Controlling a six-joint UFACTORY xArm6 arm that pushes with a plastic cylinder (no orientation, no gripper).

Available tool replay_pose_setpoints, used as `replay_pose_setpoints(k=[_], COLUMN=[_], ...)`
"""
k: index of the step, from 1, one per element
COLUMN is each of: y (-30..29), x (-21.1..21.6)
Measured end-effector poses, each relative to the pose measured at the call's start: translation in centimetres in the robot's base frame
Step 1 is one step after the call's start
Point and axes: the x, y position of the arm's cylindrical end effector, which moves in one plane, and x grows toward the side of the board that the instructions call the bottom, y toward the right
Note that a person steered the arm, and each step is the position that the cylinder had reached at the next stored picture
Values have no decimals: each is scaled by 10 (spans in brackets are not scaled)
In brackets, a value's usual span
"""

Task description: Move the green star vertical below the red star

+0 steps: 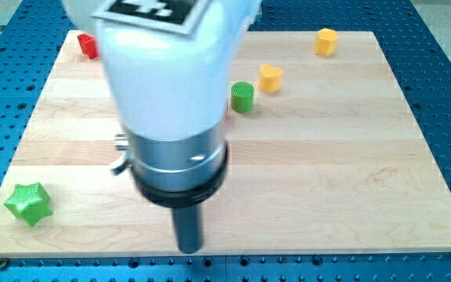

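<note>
Near the view's bottom edge, my tip (189, 249) is seen well right of the green plastic star (28, 203); no pincer is fitted, so its state cannot be told. If struck off-centre, the star could be spun off the wooden tabletop (351, 180) edge.

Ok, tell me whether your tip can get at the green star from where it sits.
Probably yes: my tip sits to the right of the green star, with only bare board between them.

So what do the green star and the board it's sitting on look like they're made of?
The green star looks like matte plastic, possibly 3D printed: fine parallel ridges run across its faces, with no shine. The board looks like pale wood with a smooth, unvarnished or lightly sealed finish: long grain lines and plank seams run across it. My tip is well to the star's right, not touching it.
</note>
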Motion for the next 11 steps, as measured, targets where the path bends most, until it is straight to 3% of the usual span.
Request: replay_pose_setpoints(k=[3,4,6,8,9,11], y=[-192,-208,-180,-144,-121,-147], x=[-11,-17,-140,-82,-127,-157])
